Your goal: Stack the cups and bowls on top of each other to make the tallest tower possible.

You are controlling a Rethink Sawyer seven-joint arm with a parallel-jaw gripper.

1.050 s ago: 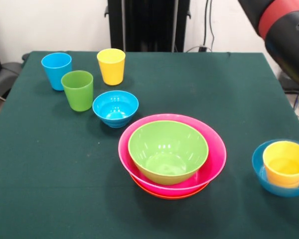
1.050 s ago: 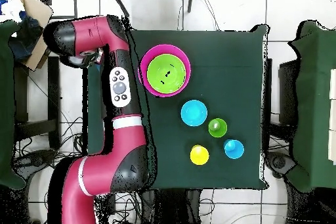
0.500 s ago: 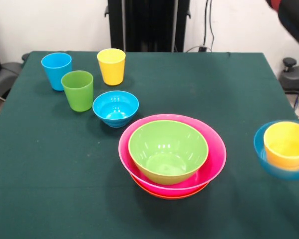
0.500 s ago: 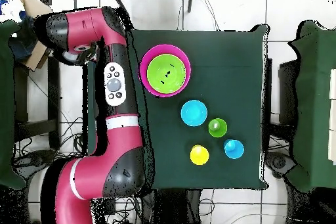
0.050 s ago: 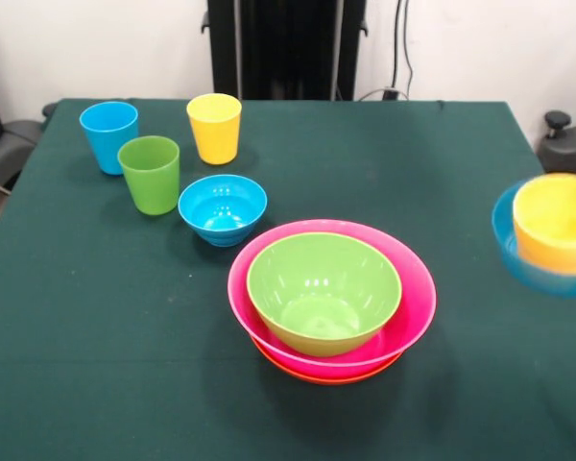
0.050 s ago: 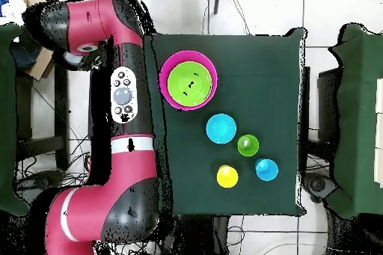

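Note:
At the right edge of the front view a small blue bowl (image 5: 518,261) with the squat yellow-orange cup (image 5: 555,223) inside it hangs above the table, blurred. The gripper holding it lies past the frame edge. In the overhead view it is hidden under the arm's wrist (image 6: 75,39), left of the table. The lime green bowl (image 5: 324,291) sits in the pink bowl (image 5: 415,305), which rests on the orange bowl (image 5: 317,376). A second small blue bowl (image 5: 223,206), a green cup (image 5: 150,173), a light blue cup (image 5: 108,134) and a yellow cup (image 5: 214,127) stand apart at the far left.
The dark green table (image 5: 413,154) carries everything but the held bowl and cup. A black pedestal (image 5: 286,48) stands behind its far edge. In the overhead view the red arm (image 6: 123,110) runs along the table's left side, next to the nested bowls (image 6: 188,80).
The blue bowl with the yellow-orange cup has risen from the table at the right edge. The arm has drawn out of the front view and swung further off the table's side.

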